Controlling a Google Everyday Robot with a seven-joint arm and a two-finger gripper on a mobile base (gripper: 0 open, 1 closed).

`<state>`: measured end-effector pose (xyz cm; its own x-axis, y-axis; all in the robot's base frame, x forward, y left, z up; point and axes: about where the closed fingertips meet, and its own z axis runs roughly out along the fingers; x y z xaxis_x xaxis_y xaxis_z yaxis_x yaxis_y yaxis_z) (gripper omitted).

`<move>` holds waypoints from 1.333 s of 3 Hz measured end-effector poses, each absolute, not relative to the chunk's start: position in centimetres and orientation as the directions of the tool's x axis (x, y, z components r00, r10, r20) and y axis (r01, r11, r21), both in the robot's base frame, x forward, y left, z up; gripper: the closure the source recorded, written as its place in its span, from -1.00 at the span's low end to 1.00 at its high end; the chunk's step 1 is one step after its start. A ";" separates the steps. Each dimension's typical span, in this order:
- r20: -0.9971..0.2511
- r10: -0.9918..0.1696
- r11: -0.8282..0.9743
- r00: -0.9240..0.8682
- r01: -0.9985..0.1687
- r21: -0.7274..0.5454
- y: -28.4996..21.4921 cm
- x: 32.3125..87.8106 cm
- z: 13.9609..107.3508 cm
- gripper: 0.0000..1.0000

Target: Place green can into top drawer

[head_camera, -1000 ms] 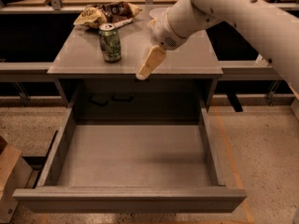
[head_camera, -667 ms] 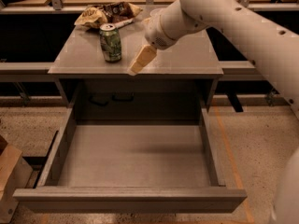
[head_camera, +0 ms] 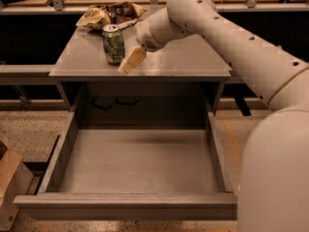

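On the tabletop (head_camera: 183,57) the green can (head_camera: 113,45) stands beside the gripper (head_camera: 131,60), which is open and empty; top drawer (head_camera: 140,161) open.

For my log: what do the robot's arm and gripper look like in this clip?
The arm is a chain of thick, smooth, off-white rounded segments, dotted with small dark holes along the casing; no loose cables show. The gripper, over the tabletop's front edge just right of the green can, is a paler cream, blocky wedge.
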<state>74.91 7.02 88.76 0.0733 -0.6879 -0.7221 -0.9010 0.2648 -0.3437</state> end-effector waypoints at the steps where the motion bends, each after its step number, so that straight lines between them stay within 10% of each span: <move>1: -0.736 -0.673 0.252 0.076 -0.912 -0.324 9.7 77.2 88.1 -1.00; 2: -0.751 -0.656 0.241 0.079 -0.920 -0.308 12.0 78.6 87.8 -1.00; 4: -0.783 -0.612 0.221 0.115 -0.925 -0.308 14.9 78.9 88.7 -0.25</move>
